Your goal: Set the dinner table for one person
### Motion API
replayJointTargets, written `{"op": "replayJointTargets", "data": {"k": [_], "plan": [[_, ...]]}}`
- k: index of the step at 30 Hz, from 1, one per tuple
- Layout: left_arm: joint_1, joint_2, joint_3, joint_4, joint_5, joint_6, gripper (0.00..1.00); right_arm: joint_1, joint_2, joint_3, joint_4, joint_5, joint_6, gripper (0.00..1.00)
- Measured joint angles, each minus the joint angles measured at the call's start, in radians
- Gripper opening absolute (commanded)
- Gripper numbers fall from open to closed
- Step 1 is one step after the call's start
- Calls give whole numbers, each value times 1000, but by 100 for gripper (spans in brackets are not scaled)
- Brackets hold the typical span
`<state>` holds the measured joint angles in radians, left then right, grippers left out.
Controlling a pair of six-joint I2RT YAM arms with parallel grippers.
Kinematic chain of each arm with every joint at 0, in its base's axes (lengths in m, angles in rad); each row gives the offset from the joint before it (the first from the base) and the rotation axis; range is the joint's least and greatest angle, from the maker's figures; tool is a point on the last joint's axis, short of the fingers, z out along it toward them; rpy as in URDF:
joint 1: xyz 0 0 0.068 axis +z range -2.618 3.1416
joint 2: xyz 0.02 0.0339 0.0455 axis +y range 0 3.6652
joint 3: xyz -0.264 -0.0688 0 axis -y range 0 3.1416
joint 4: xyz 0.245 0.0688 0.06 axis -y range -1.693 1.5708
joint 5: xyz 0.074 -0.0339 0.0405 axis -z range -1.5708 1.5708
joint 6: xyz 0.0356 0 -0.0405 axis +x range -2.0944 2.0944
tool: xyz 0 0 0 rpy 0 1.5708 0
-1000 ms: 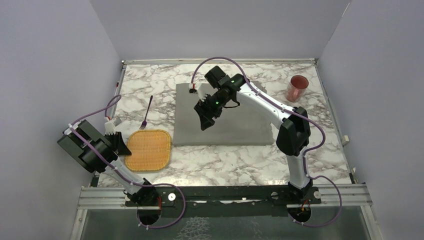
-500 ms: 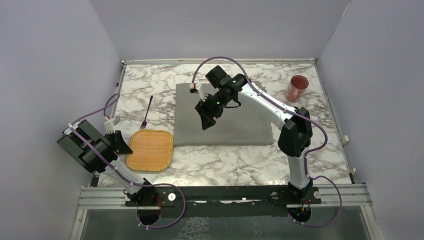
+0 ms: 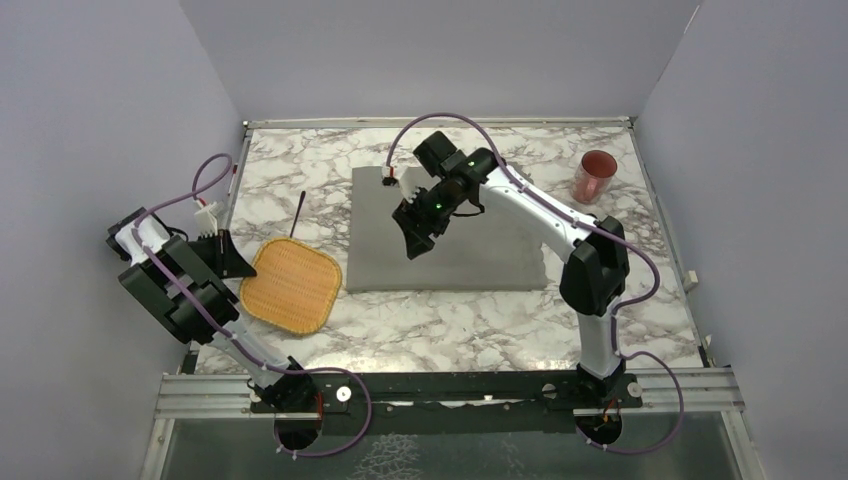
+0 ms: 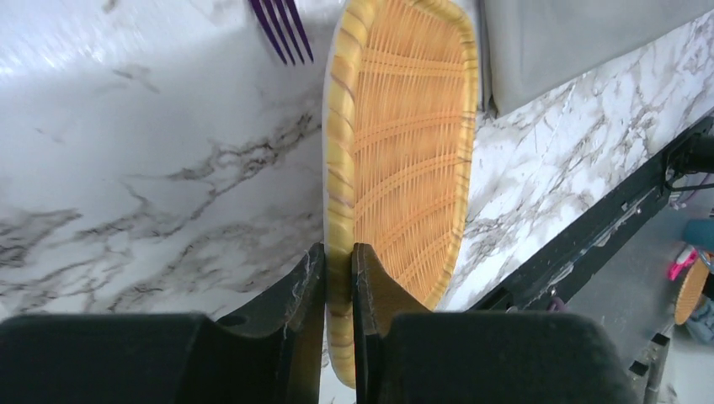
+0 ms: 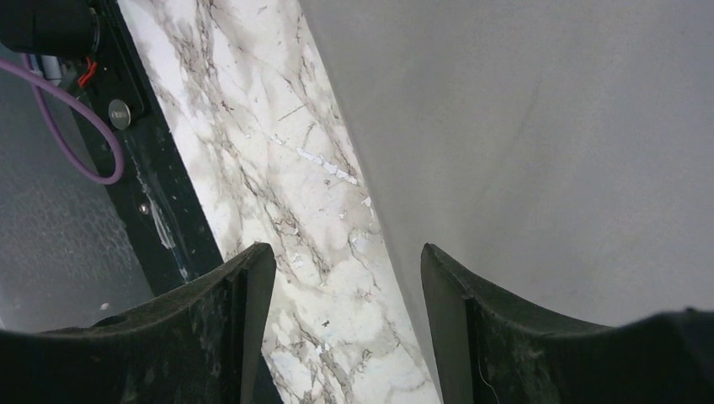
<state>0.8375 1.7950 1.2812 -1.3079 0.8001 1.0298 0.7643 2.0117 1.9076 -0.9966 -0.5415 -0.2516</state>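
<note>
Left gripper (image 4: 338, 252) is clamped narrow on the near-left rim of the square orange woven-wicker plate (image 3: 292, 286). The plate is now turned and tilted; a second ago it lay square on the white-and-grey marble dinner table (image 3: 450, 320) beneath it. Right gripper (image 3: 415, 240) hangs wide, empty, over the grey cloth placemat (image 3: 480, 250), barely shifted.
</note>
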Motion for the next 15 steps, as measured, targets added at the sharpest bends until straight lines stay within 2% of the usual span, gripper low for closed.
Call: {"op": "replayJointTargets", "data": {"k": [9,15], "plan": [[-129,-4,192,46,49,-145,0,0,-75,-18,12,59,16,68],[-204,-4,209,108,50,-217,0,0,-109,-77,23,82,16,68]]}}
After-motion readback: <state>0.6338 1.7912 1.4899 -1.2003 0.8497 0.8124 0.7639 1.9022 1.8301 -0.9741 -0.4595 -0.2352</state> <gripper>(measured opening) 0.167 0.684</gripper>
